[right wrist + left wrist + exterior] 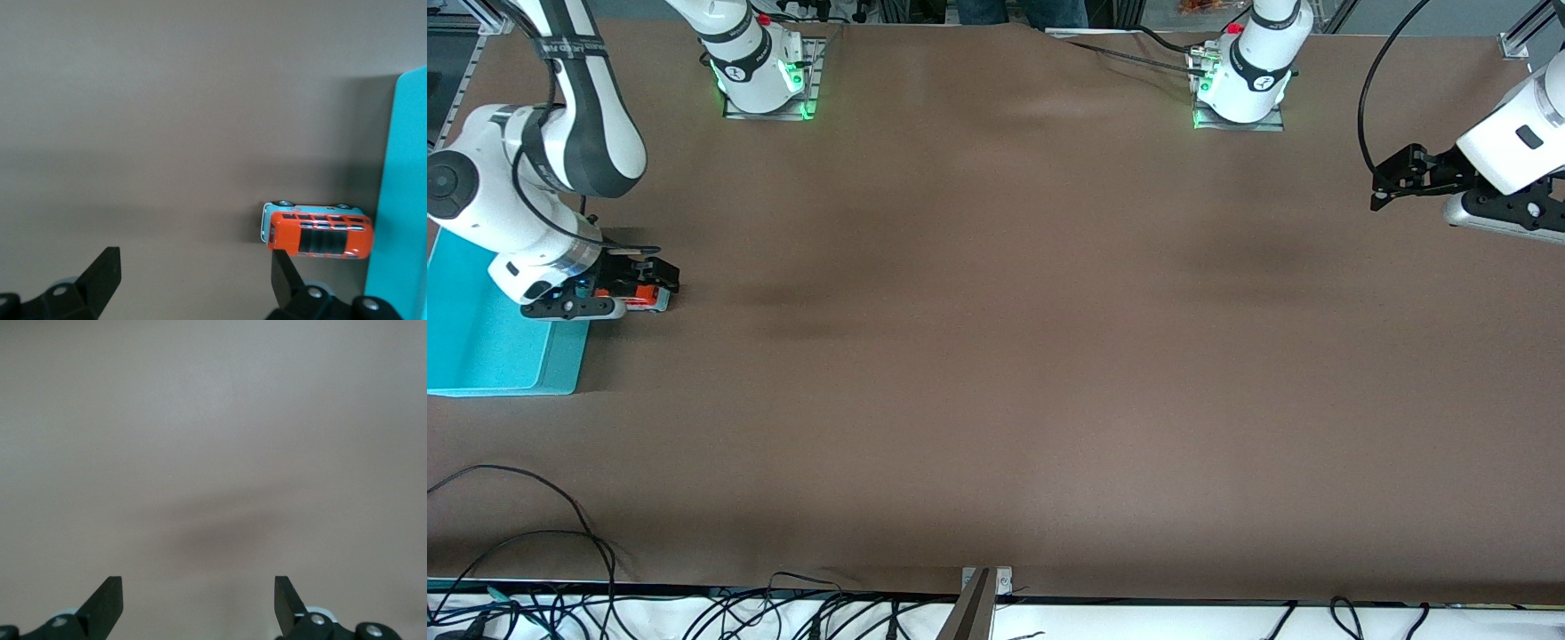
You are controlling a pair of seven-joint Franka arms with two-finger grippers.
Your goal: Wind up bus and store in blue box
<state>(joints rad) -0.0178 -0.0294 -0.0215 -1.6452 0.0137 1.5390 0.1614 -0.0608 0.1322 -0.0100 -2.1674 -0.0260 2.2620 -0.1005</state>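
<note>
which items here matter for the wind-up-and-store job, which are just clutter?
Job:
- bus, on the table beside the blue box
- right gripper, open over the bus
- left gripper, open, waiting over bare table

Lying about:
- cables along the table's nearest edge

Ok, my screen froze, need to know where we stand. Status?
Right gripper open, well above the bus. Bus on the table beside the blue box, not gripped. Left gripper open, waiting at its end. Nothing in the way.

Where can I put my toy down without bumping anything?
The brown table is bare between the two arms, from their bases to the front edge. It is crowded at the right arm's end: the bus lies beside the blue box, with the open right pincer over it.
</note>
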